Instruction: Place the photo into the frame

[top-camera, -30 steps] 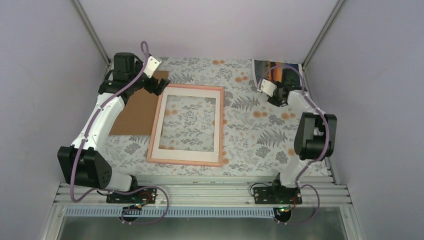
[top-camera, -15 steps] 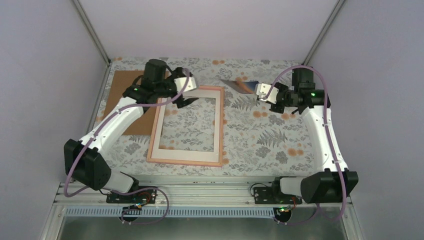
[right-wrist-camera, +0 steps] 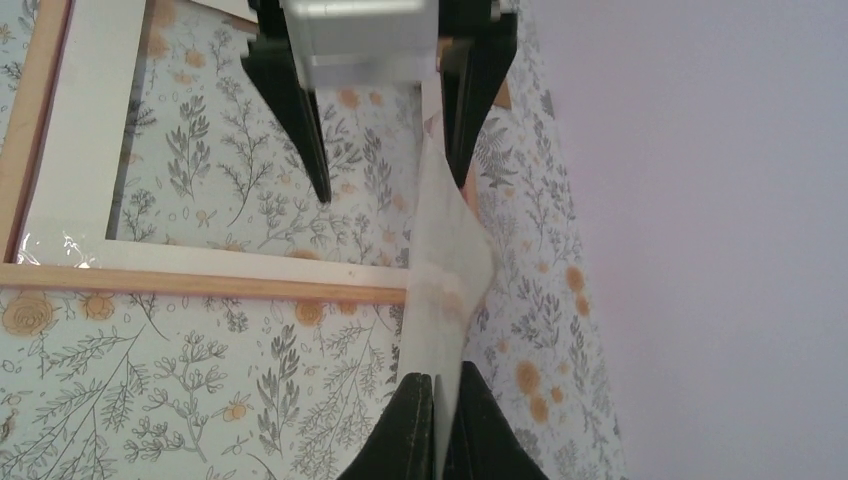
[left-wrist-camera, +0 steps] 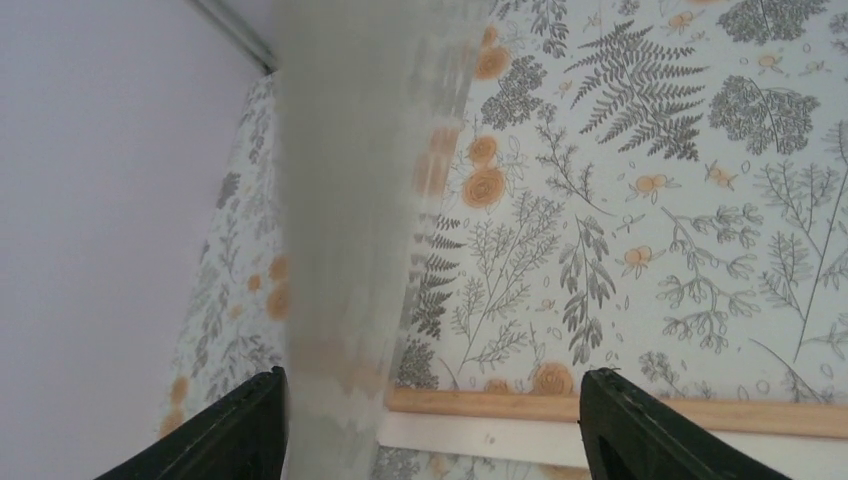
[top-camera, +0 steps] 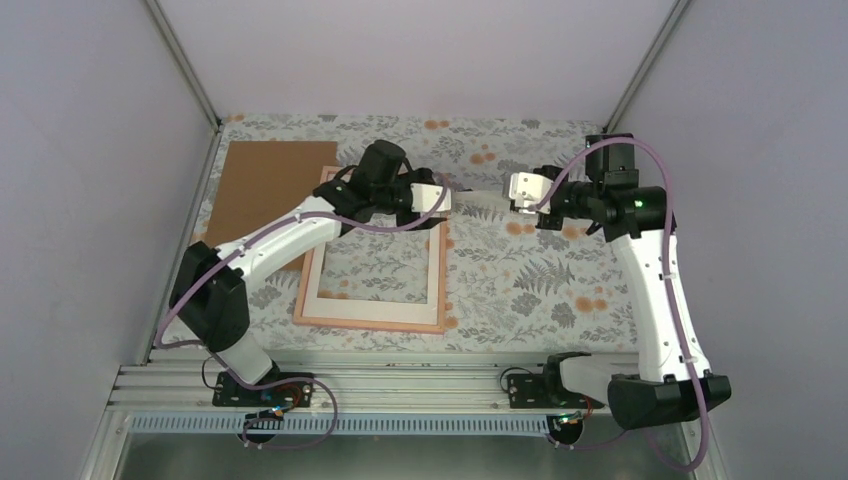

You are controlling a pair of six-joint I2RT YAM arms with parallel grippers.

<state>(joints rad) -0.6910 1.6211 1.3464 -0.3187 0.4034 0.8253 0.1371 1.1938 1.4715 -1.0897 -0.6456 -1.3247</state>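
Near the far-left corner of the floral-patterned surface (top-camera: 520, 275) lies a plain brown cardboard sheet (top-camera: 265, 185). Just right of it lies the thin pink rectangular frame (top-camera: 370, 326), holding a white mat board (right-wrist-camera: 90, 110). Above the frame's far-right corner, the left claw (top-camera: 440, 198) stands wide open, gripping nothing. The glossy rectangular photo (right-wrist-camera: 445, 260) passes between its fingers, edge-on and clear of the surface. The right claw (right-wrist-camera: 440, 385) is clamped tight on the photo's other edge. We judge this a handover: centre the print, close squarely, then release the right side without bending it. We can read no brands or writing.
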